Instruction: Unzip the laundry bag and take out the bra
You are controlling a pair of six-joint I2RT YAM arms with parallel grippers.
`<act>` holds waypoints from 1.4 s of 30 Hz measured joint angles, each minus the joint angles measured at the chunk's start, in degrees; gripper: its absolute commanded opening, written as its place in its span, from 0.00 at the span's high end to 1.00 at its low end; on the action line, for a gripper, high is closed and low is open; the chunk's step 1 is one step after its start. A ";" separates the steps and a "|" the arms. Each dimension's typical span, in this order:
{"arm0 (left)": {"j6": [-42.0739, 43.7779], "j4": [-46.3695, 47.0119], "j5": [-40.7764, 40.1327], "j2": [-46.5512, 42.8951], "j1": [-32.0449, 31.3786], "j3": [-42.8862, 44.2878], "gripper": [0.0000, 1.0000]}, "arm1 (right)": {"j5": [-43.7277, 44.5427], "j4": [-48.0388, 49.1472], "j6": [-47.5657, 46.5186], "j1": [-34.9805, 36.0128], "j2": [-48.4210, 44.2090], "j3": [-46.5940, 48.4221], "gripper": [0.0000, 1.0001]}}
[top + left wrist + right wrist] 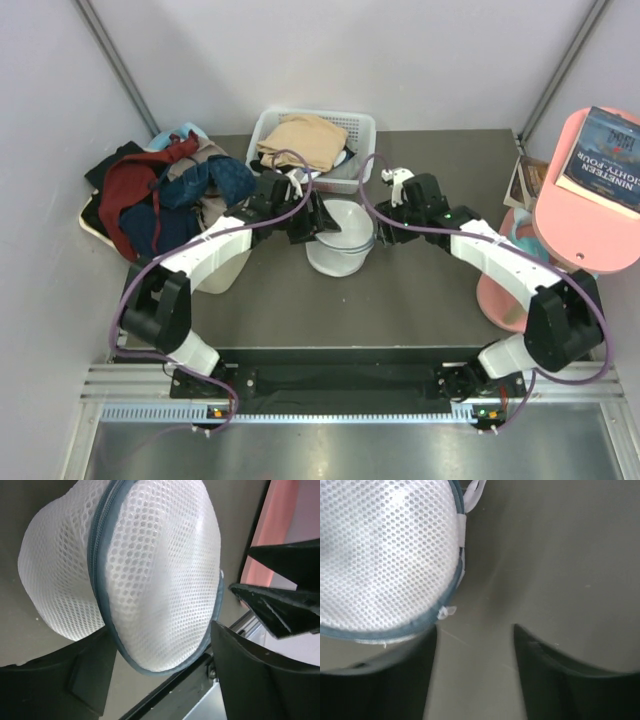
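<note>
The laundry bag [340, 240], a round whitish mesh pouch with a grey-blue zipper rim, sits at the table's middle. My left gripper [306, 222] is at its left side. In the left wrist view the bag [150, 570] fills the frame, and its rim lies between the wide-open jaws of my left gripper [160, 677]. My right gripper [386, 226] is at the bag's right side. In the right wrist view it [475, 650] is open over bare table, with the bag [385, 555] and a small white zipper tab [446, 612] by its left finger. The bra is hidden.
A white slotted basket [362, 124] holding a tan garment [305, 140] stands behind the bag. A heap of dark red and blue clothes [160, 190] lies at the left, above a cream tub [225, 272]. A pink stand [575, 225] with a book [610, 160] is at the right.
</note>
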 measured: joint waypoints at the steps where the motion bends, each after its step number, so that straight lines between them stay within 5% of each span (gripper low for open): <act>1: -0.02 -0.92 -0.15 -0.42 0.09 0.22 0.13 | 0.35 -0.85 -0.22 -0.07 -0.66 0.42 0.27; 5: -0.37 -3.78 -0.94 -3.39 0.17 0.94 0.01 | 1.46 -3.58 -2.03 1.20 -6.03 1.07 0.24; 12: -0.85 -12.33 -5.73 -7.13 0.28 7.41 0.01 | 1.18 -0.66 -3.61 11.87 -11.15 3.15 0.26; 25: 1.73 -23.39 -14.80 -13.14 4.28 14.23 0.01 | 1.42 5.66 -8.57 21.42 4.09 6.75 0.41; 31: 1.68 -23.67 -14.69 -13.35 5.35 14.36 0.01 | 1.90 5.79 -10.58 21.77 6.99 7.48 0.62; 38: 1.73 -24.17 -14.56 -13.68 5.46 14.78 0.01 | 2.89 6.14 -10.29 21.77 7.58 9.66 1.00; 42: 2.08 -24.28 -14.53 -13.88 5.46 15.54 0.01 | 4.74 6.67 -8.96 21.77 7.48 9.99 1.00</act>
